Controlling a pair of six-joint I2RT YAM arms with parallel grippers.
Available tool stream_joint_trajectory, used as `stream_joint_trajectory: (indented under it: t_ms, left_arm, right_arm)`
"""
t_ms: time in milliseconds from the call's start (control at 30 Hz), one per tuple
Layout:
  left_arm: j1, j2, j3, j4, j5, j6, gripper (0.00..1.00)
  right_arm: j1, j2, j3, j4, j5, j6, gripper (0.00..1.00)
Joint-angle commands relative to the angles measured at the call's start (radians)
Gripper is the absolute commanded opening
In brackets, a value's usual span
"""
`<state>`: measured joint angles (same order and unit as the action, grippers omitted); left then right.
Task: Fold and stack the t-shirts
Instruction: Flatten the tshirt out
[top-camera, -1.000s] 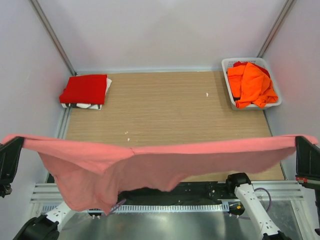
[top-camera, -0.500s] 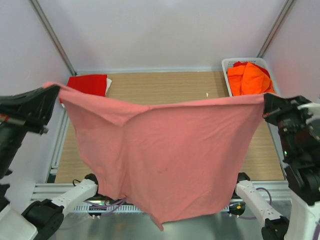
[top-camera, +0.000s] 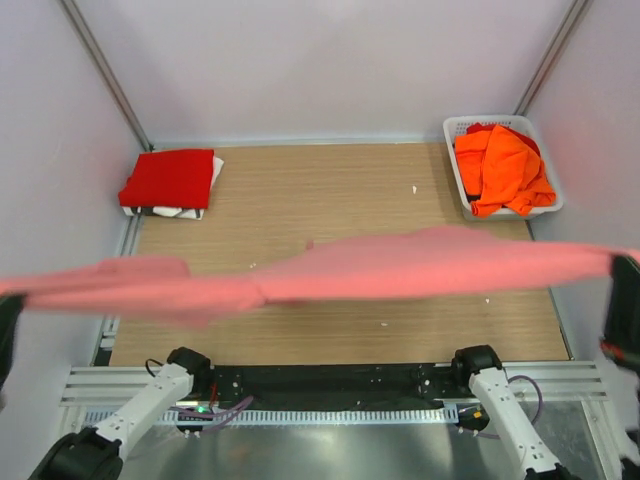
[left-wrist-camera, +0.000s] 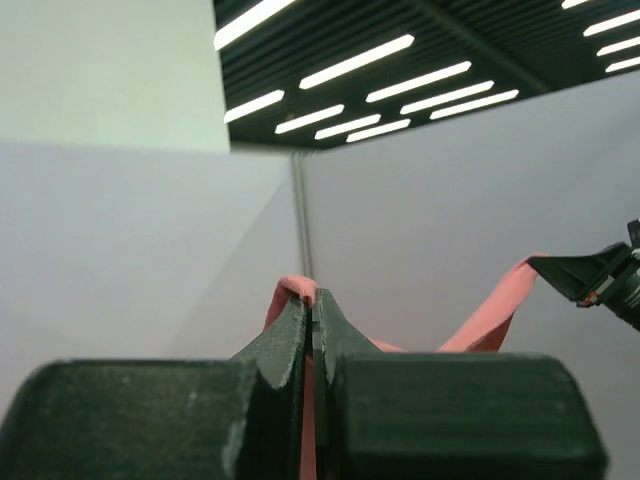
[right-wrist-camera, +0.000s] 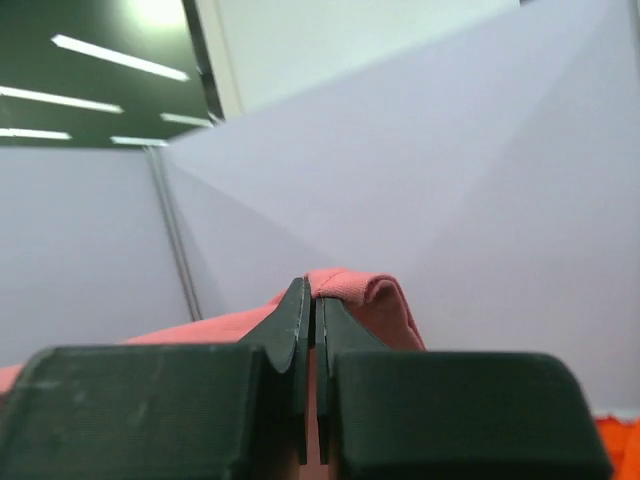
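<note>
A dusty rose-pink t-shirt (top-camera: 400, 268) is stretched in the air across the table as a blurred, nearly flat band from the left edge to the right edge of the top view. My left gripper (left-wrist-camera: 312, 308) is shut on one pink edge (left-wrist-camera: 296, 290). My right gripper (right-wrist-camera: 313, 300) is shut on the other pink edge (right-wrist-camera: 350, 285). In the top view both grippers show only as dark shapes at the frame's sides. A folded bright red t-shirt (top-camera: 170, 178) lies at the back left on white cloth. Orange t-shirts (top-camera: 502, 165) are heaped in the basket.
The white lattice basket (top-camera: 456, 127) stands at the back right corner of the wooden table (top-camera: 330, 190). Grey walls close in the back and both sides. The arm bases (top-camera: 470, 365) and a cable rail run along the near edge.
Half a second ago the pink t-shirt hung as a wide raised sheet between the grippers. It has now swung into a flat blurred band, and both grippers have moved outward to the frame's edges.
</note>
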<state>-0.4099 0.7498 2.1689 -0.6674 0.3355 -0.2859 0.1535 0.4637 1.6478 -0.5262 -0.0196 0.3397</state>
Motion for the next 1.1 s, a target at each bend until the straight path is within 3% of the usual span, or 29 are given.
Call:
stream_joint_trajectory:
  t_ms: [0, 267, 533, 800, 933, 1067]
  left_arm:
    - [0.002, -0.067, 0.019, 0.187, 0.132, -0.058, 0.00]
    - [0.002, -0.133, 0.075, 0.218, 0.122, -0.117, 0.00]
    - [0.002, -0.135, 0.066, 0.227, 0.102, -0.119, 0.00]
    - [0.002, -0.084, -0.128, 0.166, 0.034, -0.035, 0.00]
    - [0.002, -0.018, -0.263, 0.094, -0.110, 0.053, 0.00]
    - [0.002, 0.143, -0.420, 0.065, -0.292, 0.132, 0.00]
  right_arm:
    - [0.000, -0.069, 0.076, 0.089, -0.039, -0.036, 0.01]
    - [0.012, -0.094, 0.251, -0.011, 0.061, -0.057, 0.01]
    - [0.024, -0.048, 0.276, -0.003, 0.072, -0.056, 0.01]
    - [0.026, 0.022, 0.071, -0.026, 0.190, -0.090, 0.01]
    - [0.026, 0.090, -0.129, -0.003, 0.253, -0.088, 0.01]
    - [0.026, 0.205, -0.385, 0.095, 0.305, -0.088, 0.01]
